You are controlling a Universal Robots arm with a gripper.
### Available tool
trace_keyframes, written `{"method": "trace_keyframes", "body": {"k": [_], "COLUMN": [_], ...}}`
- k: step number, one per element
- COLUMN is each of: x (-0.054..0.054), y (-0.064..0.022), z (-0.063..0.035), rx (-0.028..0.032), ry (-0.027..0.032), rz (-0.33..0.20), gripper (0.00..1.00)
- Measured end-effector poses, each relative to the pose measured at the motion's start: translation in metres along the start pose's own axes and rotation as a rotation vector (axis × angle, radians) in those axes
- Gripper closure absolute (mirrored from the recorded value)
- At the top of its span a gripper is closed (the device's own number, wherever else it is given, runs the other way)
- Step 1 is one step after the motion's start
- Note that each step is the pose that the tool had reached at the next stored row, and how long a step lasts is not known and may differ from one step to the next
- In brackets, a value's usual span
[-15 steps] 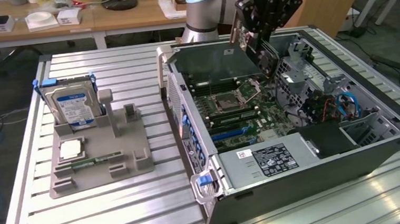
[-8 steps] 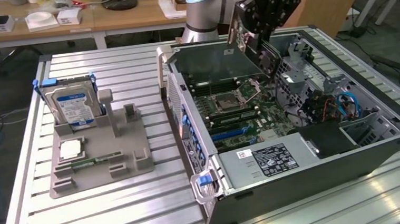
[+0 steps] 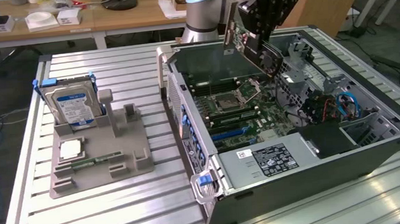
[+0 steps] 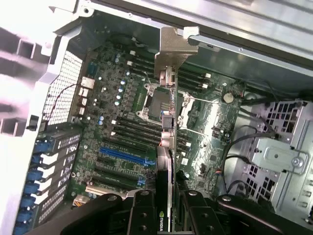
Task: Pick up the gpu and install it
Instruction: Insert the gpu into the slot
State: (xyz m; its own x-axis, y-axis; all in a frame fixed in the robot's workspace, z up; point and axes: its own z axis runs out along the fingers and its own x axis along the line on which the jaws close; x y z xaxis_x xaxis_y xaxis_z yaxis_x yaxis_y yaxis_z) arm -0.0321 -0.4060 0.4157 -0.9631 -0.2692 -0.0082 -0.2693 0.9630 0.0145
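Where the exterior view takes in the counter [image 3: 123,218], we note the pincer [image 3: 254,31] clamped on the gpu [image 3: 264,59]. The card is tilted and held in the air above the open computer case [image 3: 297,184]. A hard drive [image 3: 72,102] stands in a grey holder [image 3: 108,160] toward the exterior view's left, well apart.

Wrist view: we see the gpu [image 4: 168,142] edge-on between the pincer [image 4: 168,215] fingers [image 4: 142,213], its silvery bracket [image 4: 172,49] at the far end, over the motherboard [image 4: 117,127].
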Motion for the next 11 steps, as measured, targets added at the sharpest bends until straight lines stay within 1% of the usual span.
{"method": "trace_keyframes", "body": {"k": [11], "x": [0.0001], "y": [-0.0002], "z": [0.0002], "rx": [-0.0012], "ry": [0.0024], "rz": [-0.156], "gripper": [0.74]}}
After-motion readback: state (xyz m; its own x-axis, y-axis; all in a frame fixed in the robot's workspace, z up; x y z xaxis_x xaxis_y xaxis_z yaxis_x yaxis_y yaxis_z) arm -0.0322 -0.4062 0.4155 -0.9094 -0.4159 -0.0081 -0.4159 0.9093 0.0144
